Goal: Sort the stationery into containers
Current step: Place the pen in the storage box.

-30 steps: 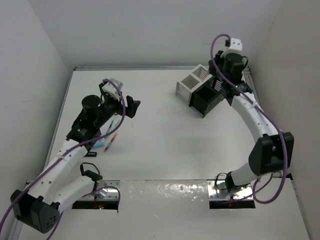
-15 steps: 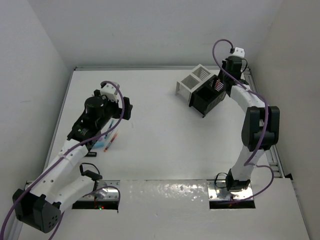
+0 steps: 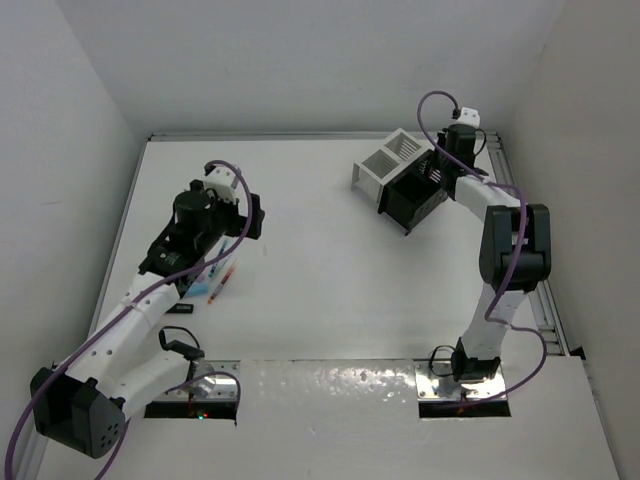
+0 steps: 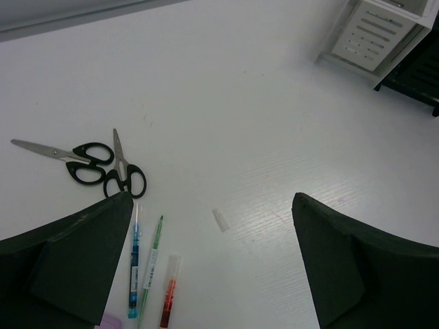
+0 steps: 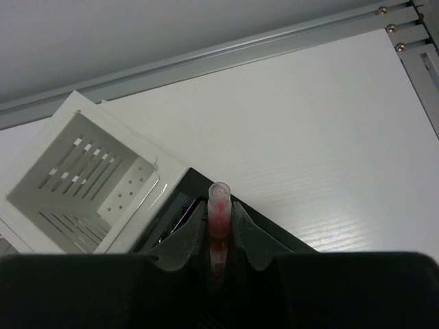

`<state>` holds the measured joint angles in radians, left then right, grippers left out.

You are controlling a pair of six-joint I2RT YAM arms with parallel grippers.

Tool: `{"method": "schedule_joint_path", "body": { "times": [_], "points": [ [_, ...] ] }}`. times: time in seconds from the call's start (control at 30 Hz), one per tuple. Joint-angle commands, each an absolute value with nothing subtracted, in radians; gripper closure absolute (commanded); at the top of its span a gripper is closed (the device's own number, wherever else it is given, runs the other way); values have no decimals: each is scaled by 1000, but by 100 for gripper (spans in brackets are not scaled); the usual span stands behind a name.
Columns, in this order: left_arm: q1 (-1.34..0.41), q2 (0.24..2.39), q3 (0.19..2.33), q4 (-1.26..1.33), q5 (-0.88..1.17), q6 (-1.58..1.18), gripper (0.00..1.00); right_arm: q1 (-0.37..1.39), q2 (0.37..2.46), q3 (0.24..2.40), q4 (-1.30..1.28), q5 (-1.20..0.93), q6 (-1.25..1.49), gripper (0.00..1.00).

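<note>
The thin red pen with a clear cap (image 5: 218,199) is pinched between the fingers of the right gripper (image 5: 218,218), over the black slatted organiser box (image 3: 410,200) that joins the white slatted organiser box (image 5: 75,185). The left gripper (image 4: 211,200) hangs spread above the white table (image 4: 260,103), near two black-handled metal scissors (image 4: 89,161) and three thin coloured pens (image 4: 149,264).

Matt white, finely ribbed desk (image 4: 274,130) beneath small black-handled scissors (image 4: 86,159) with glossy plastic handles and bright bare-metal blades. Smooth moulded plastic on white slatted organiser box (image 5: 89,171) and black slatted organiser box (image 3: 408,200). Glossy translucent red plastic pen (image 5: 219,192) between matt grey fingers (image 5: 181,241) of right pincer (image 5: 218,209). Brushed aluminium rail (image 5: 206,62), screw-studded, behind.
</note>
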<state>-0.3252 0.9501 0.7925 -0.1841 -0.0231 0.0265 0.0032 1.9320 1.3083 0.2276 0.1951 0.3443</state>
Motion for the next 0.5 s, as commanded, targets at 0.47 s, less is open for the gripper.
{"method": "schedule_joint_path", "body": {
  "times": [0.47],
  "points": [
    [-313,937,808,-126,-6,57,0,5,1821,1296,241,108,347,45]
  ]
}}
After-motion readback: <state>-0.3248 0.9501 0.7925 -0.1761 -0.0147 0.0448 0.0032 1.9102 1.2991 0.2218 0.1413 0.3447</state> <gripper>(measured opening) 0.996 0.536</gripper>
